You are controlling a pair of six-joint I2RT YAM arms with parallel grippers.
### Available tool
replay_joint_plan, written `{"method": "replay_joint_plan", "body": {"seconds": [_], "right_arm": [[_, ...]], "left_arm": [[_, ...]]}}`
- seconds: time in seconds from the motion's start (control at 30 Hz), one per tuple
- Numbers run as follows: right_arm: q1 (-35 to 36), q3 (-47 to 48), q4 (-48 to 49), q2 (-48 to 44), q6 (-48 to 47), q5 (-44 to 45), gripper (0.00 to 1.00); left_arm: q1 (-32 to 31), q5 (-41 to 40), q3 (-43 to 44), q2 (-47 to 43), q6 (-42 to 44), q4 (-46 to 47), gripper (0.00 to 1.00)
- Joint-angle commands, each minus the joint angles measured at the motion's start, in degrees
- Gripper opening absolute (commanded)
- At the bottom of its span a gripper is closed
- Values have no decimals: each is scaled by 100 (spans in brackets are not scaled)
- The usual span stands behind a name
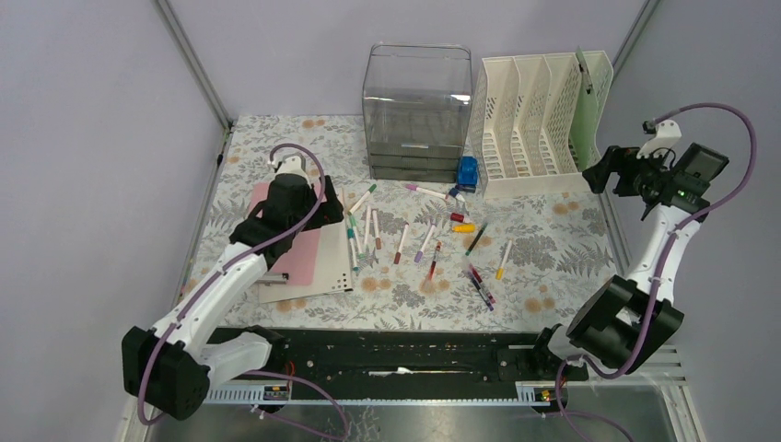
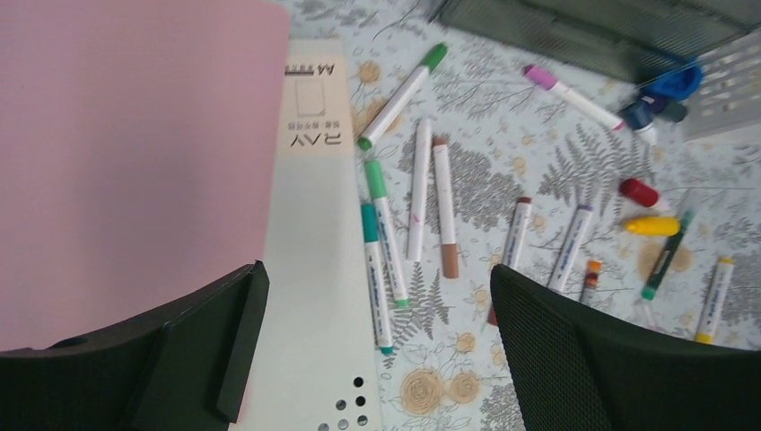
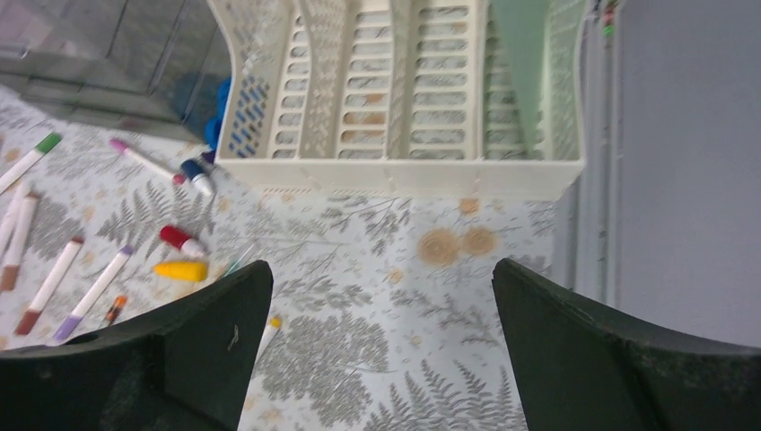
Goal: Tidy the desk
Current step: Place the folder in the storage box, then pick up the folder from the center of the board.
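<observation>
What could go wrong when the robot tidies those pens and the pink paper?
The scattered felt-tip pens lie close together, so picking one may roll its neighbours. The pink sheet on the white paper pack could slide instead of lifting under the open left end effector. The open right end effector hangs near the white slotted plastic file rack and might bump it.

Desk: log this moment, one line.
left end effector open by pink folder | right end effector open by file rack | markers loose
</observation>
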Motion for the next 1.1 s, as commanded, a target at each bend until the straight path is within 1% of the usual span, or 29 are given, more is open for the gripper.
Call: {"method": "replay_joint_plan", "body": {"seconds": [0.0, 0.2, 0.3, 0.33, 0.4, 0.53, 0.6, 0.67, 0.73, 0.83, 0.87, 0.9, 1.0, 1.07], "right_arm": [[4, -224, -439, -293, -105, -683, 100], [72, -670, -790, -525, -98, -1064, 100], [316, -797, -925, -602, -219, -1080, 100], [468, -818, -984, -613, -264, -1030, 100], [941, -831, -1096, -577, -297, -952, 100], [2054, -777, -1136, -353, -203, -925, 100], [2521, -809, -988, -237, -106, -935, 100], [2858, -830, -892, -74, -47, -984, 100], [3099, -829, -885, 107, -14, -1063, 100], [3265, -865, -831, 298, 38, -1154, 100], [3291, -866, -803, 345, 63, -1166, 100], [3302, -878, -775, 373, 79, -1183, 100], [3304, -928, -735, 404, 73, -1217, 100], [3304, -980, -712, 429, 63, -1243, 100]], "left_arm": [[220, 285, 230, 250, -205, -95, 99], [488, 393, -518, 19, -1514, -43, 99], [609, 222, -817, -232, -1990, -137, 99], [634, 85, -890, -337, -2165, -237, 96], [680, -241, -1076, -623, -2515, -391, 88], [953, -765, -1512, -1264, -2997, -604, 86], [1180, -912, -1514, -1317, -3084, -779, 85], [1421, -956, -1411, -1174, -3135, -1016, 83], [1639, -1036, -1239, -929, -3316, -1329, 79], [1834, -1191, -1023, -577, -3673, -1740, 74], [1875, -1292, -990, -498, -3854, -1857, 69], [1912, -1372, -982, -455, -3991, -1929, 66], [1984, -1643, -1042, -431, -4313, -1934, 56], [2082, -1637, -1112, -376, -4332, -1780, 51]]}}
